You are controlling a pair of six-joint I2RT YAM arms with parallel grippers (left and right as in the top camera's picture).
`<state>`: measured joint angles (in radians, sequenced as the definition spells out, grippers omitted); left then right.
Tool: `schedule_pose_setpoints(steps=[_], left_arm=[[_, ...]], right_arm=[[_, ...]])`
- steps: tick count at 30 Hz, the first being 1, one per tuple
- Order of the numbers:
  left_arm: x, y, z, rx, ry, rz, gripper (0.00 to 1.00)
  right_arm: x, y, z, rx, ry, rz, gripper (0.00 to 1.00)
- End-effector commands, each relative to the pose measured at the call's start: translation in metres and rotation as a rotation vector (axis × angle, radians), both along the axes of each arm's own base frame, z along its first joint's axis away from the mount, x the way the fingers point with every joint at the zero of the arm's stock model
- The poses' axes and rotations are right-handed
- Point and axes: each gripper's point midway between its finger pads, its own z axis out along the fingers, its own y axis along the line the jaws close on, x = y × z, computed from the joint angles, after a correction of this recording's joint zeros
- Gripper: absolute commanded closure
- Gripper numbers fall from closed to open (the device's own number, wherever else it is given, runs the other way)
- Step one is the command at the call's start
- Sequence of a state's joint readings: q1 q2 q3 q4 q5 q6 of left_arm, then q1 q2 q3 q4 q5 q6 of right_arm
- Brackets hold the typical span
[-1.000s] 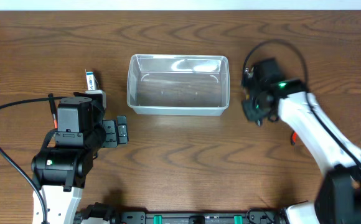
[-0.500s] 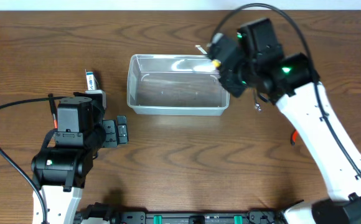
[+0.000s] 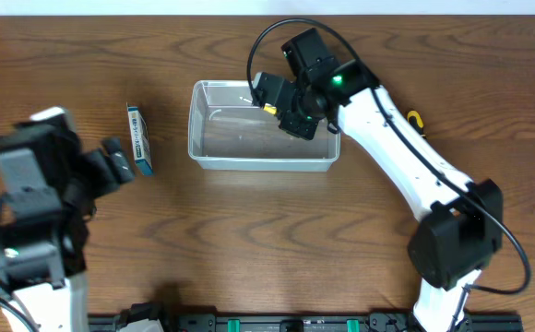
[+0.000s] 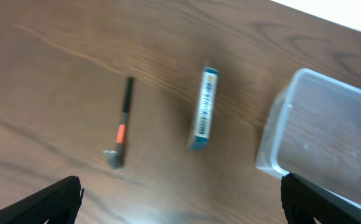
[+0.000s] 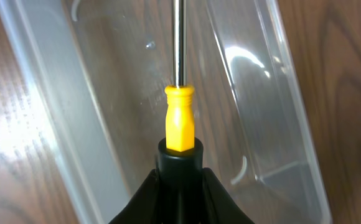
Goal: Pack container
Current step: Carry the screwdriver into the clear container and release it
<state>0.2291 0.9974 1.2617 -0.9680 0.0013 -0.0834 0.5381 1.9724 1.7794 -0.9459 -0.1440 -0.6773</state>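
The container [image 3: 196, 148] is a clear plastic tub at the table's centre; it also shows in the left wrist view [image 4: 274, 155] and in the right wrist view [image 5: 274, 93]. My right gripper [image 3: 277, 100] hangs over the tub's inside and is shut on a screwdriver [image 5: 179, 118] with a yellow-and-black handle. Its steel shaft points into the tub. My left gripper [image 3: 118, 164] is open and empty, above the table left of the tub; its fingers [image 4: 180, 214] show only at the frame's lower corners.
A small blue-and-white box [image 3: 138, 138] lies left of the tub and also shows in the left wrist view [image 4: 203, 107]. A thin black tool with an orange band [image 4: 121, 134] lies further left. A small yellow-and-black item [image 3: 416, 118] lies right of the tub.
My right arm swung from the tub's right side to over the tub, carrying the screwdriver. My left arm drew back to the left, uncovering the blue-and-white box.
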Motion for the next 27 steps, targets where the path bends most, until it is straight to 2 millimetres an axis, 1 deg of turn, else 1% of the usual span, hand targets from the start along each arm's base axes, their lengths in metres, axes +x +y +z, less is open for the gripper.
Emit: schedule_pose_setpoints(steps=[1,2,3,5,8,11,17,20,23,27], left_arm=[[0.006,0.016,0.011,-0.021,0.048,0.023,0.02],[0.007,0.022,0.012,-0.045,0.087,0.039,0.02],[0.008,0.023,0.011,-0.058,0.101,0.044,0.02],[0.013,0.028,0.008,-0.109,0.141,0.051,0.02],[0.018,0.031,0.002,-0.131,0.16,0.055,0.02],[0.021,0.033,-0.003,-0.137,0.173,0.056,0.02],[0.023,0.034,-0.002,-0.135,0.17,0.056,0.02],[0.023,0.033,-0.002,-0.135,0.17,0.056,0.02],[0.023,0.033,-0.002,-0.135,0.17,0.056,0.02],[0.023,0.033,-0.002,-0.136,0.17,0.056,0.02]], right_arm=[[0.006,0.01,-0.005,0.012,-0.012,0.05,0.99],[0.006,0.012,-0.012,0.01,-0.001,0.066,0.99],[0.006,0.013,-0.015,0.011,0.004,0.071,0.99],[0.008,0.014,-0.028,0.002,0.024,0.074,0.99],[0.007,0.015,-0.041,-0.008,0.049,0.084,0.99],[0.006,0.014,-0.06,-0.033,0.076,0.103,0.99],[0.004,0.013,-0.091,-0.067,0.128,0.121,0.99],[0.003,0.011,-0.1,-0.078,0.148,0.118,0.97],[0.003,0.006,-0.107,-0.087,0.167,0.11,0.89],[0.003,-0.001,-0.109,-0.094,0.183,0.097,0.71]])
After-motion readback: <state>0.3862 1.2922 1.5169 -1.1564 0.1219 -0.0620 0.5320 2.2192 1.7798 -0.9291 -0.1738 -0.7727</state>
